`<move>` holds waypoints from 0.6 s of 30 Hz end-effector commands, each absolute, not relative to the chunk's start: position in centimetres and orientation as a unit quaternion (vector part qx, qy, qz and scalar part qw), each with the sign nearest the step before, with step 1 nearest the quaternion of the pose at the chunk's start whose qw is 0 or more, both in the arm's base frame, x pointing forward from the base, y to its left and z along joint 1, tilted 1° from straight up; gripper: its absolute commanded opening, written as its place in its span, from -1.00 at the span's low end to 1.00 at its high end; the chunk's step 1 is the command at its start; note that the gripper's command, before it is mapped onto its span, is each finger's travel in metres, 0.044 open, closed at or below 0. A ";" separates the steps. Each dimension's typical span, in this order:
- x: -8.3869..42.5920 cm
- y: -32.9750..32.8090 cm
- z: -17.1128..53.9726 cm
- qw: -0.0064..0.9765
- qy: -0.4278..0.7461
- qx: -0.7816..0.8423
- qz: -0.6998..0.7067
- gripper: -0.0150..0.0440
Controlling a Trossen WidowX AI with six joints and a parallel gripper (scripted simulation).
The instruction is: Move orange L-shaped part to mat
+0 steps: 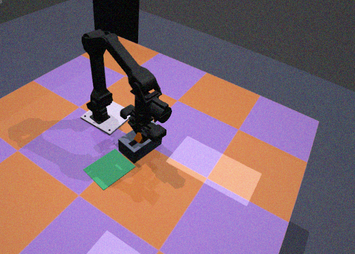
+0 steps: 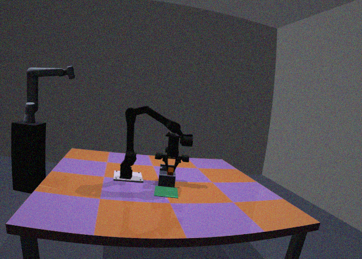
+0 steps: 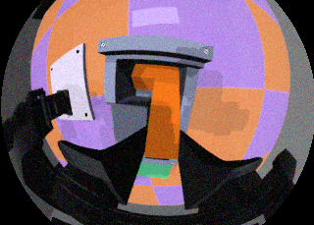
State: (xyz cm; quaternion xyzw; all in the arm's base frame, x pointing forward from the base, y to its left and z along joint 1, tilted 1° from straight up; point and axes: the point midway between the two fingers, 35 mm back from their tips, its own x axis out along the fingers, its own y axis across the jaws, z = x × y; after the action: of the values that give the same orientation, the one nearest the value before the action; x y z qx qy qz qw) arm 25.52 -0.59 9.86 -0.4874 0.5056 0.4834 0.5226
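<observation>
Pincer (image 3: pixel 161 158) clamped on orange part (image 3: pixel 163 117).
I see both fingers squeezing its raised end narrowly above the grey tray (image 3: pixel 155 48), near the counter's middle, green mat (image 1: pixel 108 168) beside.

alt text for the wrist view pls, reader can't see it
Two dark fingers of the gripper close on the raised near end of the orange L-shaped part, which slopes down into the grey tray. A sliver of green mat shows beneath, on a purple and orange checkered table.
</observation>
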 end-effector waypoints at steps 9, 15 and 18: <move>25.6 -0.6 9.9 0.523 0.505 -0.488 0.483 -0.49; 25.5 -0.6 10.4 0.522 0.506 -0.488 0.483 -0.49; 25.5 -0.6 10.9 0.521 0.506 -0.488 0.483 -0.49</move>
State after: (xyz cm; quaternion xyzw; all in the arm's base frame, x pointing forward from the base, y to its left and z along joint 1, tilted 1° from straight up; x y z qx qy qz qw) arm 25.27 -0.58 10.25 -0.4845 0.5085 0.4863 0.5198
